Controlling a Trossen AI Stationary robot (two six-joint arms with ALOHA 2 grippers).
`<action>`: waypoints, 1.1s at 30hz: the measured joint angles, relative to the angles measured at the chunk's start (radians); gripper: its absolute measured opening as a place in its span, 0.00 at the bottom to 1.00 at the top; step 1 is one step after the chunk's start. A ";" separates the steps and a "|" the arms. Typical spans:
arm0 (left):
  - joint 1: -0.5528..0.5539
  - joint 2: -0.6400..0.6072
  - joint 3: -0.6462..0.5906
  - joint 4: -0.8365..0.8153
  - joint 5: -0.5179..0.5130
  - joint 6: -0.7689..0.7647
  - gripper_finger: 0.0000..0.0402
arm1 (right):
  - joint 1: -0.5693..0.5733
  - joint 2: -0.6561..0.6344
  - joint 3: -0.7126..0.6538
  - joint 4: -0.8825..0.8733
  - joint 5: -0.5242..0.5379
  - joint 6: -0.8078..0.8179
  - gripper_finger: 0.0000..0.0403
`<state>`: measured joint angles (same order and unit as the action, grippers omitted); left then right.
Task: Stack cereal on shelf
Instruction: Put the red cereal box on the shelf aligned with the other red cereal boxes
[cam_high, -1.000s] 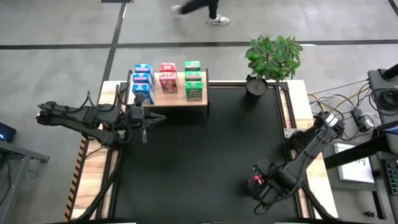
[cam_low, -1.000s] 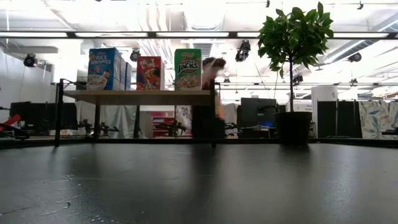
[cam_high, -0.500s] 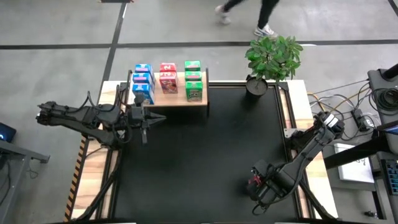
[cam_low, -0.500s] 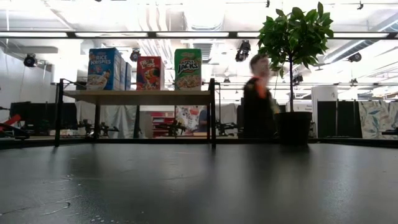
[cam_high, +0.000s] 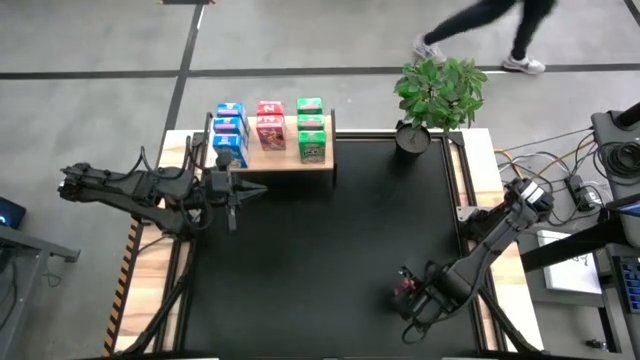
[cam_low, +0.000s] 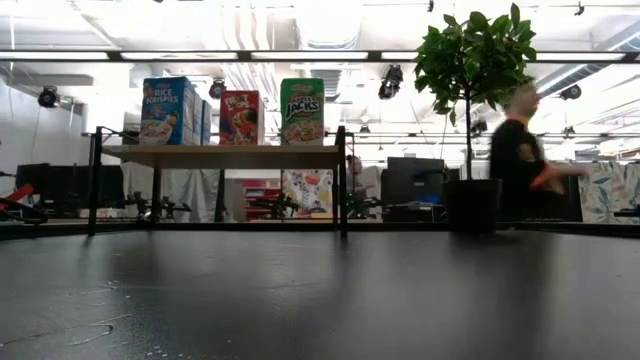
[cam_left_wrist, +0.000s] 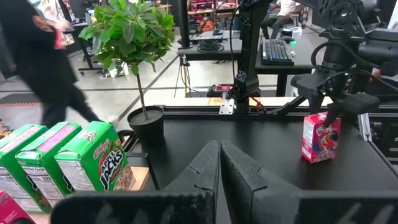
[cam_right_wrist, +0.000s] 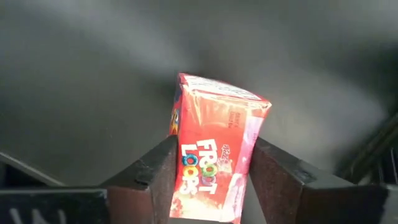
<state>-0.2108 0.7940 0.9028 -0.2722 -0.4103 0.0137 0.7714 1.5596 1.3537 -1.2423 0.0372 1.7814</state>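
Nearest the front edge of the surface (cam_high: 320, 260), on its right side, the right gripper (cam_high: 408, 290) pinches a red cereal box (cam_right_wrist: 211, 165) between its 2 fingers, one pad on each broad face, so the top faces the wrist camera and the box can be carried upright; in the left wrist view the same box (cam_left_wrist: 320, 137) stands with its base at or just above the black mat, so it looks freshly gripped or only barely lifted, and I cannot tell which. Farther back on the left, the left gripper (cam_high: 233, 190) waits just in front of the shelf (cam_high: 275, 160) with its fingers pressed together, holding nothing, out of the way of the carrying arm. On the shelf the boxes sit in 3 colour columns, blue (cam_high: 229, 132), red (cam_high: 270, 125) and green (cam_high: 312, 130); the red column appears shorter than its neighbours, so the held box probably belongs there. Beyond the shelf's right end stands a potted plant (cam_high: 438, 95), and a person (cam_high: 480, 30) crosses the floor behind
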 joint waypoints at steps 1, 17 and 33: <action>0.000 0.000 0.000 0.003 0.000 0.001 0.00 | -0.007 -0.002 0.000 0.001 0.019 -0.018 0.43; 0.000 -0.051 -0.061 0.069 0.001 0.044 0.00 | -0.332 0.005 0.199 0.183 0.206 -0.747 0.42; 0.000 -0.296 -0.200 0.132 0.001 0.085 0.00 | -0.613 0.093 0.549 0.359 0.220 -1.520 0.42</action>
<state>-0.2106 0.4977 0.7030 -0.1402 -0.4095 0.0983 0.1581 1.6525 1.9032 -0.8830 0.2568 0.2613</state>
